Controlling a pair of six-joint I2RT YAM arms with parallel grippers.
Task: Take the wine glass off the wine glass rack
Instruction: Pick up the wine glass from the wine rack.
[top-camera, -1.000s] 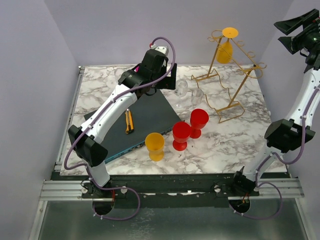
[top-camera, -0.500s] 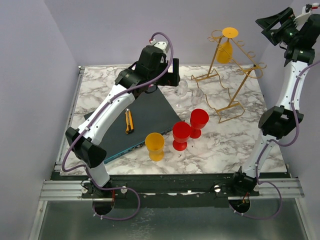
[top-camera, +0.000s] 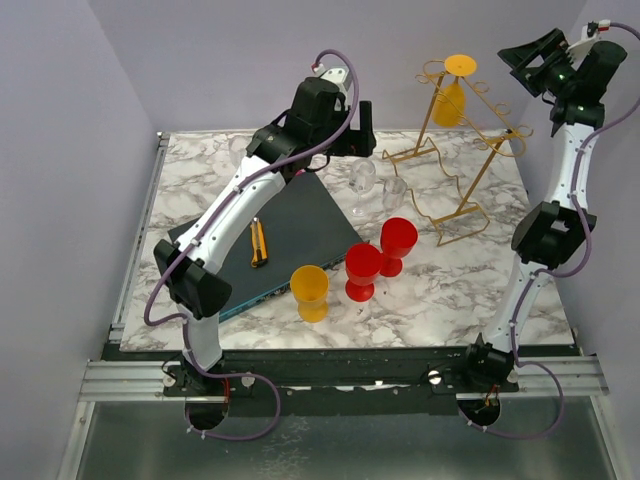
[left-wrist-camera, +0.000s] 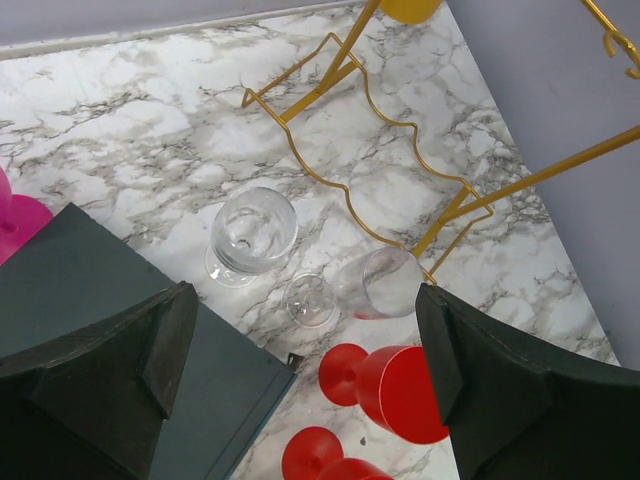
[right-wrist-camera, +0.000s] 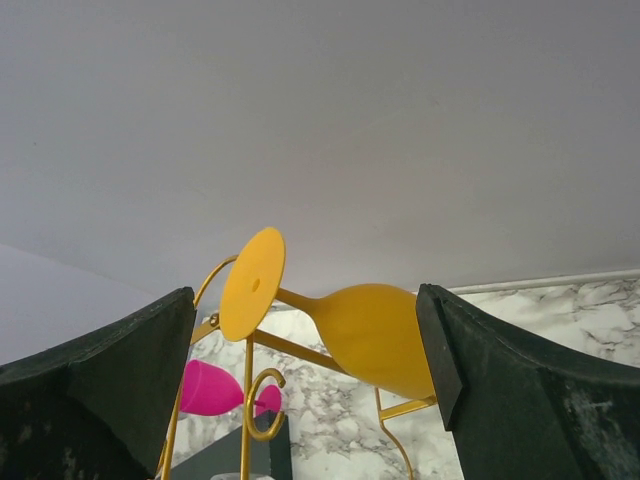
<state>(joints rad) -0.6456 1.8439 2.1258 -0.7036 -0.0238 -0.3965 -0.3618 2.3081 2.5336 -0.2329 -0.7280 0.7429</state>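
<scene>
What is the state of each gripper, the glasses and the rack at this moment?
wine glass rack: upright, one glass on it
yellow wine glass: hanging upside down from it
right gripper: open, facing that glass, not gripping
left gripper: open, empty
clear glasses: standing on the table
red glasses: standing upright
second yellow glass: standing upright

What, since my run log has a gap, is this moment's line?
left gripper open | right gripper open, facing wine glass | wine glass hangs inverted on wine glass rack, untouched
</scene>
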